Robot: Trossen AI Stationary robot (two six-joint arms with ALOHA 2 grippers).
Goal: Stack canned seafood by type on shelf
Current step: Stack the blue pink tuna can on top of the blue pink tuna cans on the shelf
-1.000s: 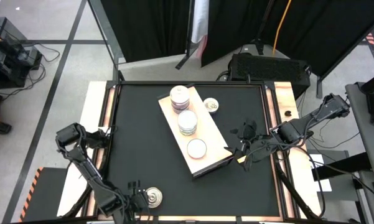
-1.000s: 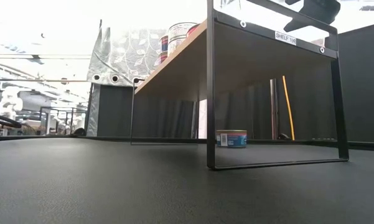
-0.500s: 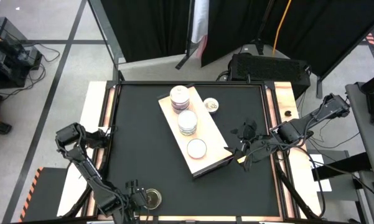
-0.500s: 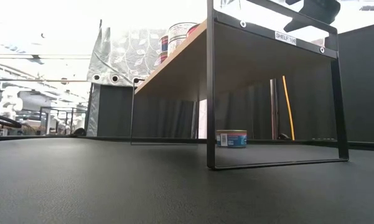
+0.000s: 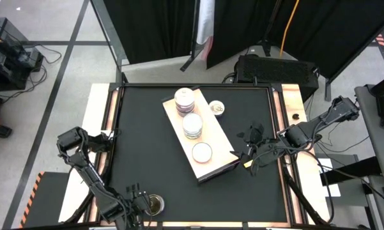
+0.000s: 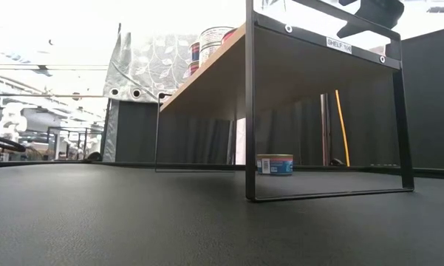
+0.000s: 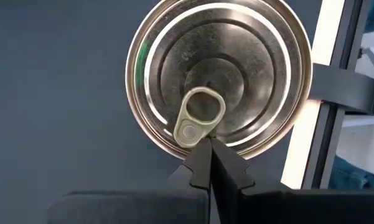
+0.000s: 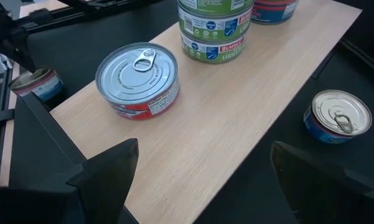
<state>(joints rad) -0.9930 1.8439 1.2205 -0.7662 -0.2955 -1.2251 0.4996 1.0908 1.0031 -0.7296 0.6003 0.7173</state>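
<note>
The shelf (image 5: 214,150) is a pale wood board on a black frame, lying slantwise mid-table. It carries a purple-lidded stack of cans (image 5: 184,99), a green-labelled stack (image 8: 215,28) and one red-labelled can (image 8: 137,78). A blue-labelled can (image 5: 216,108) stands on the table by the shelf's far end. Another can (image 7: 218,74) sits at the table's near edge. My left gripper (image 7: 208,146) is shut, its tips over that can's lid. My right gripper (image 8: 199,186) is open and hovers off the shelf's near right end. My left gripper points its shut fingertips (image 7: 206,163) down from above at the can's lid, right by the rivet end of the pull tab (image 7: 190,132). The can is tilted on the table. Whether the tips touch the lid or the tab, I cannot tell.
The near-edge can is just short of the light border strip (image 7: 302,155) of the table. Under the raised shelf board the low view shows its black frame (image 6: 250,111) and the blue-labelled can (image 6: 274,164). Bare black tabletop (image 5: 144,147) lies left of the shelf.
The can at the near edge has shifted a little toward the near edge and the left gripper, and the left gripper has moved slightly with it. The right arm and the shelf have kept still.
</note>
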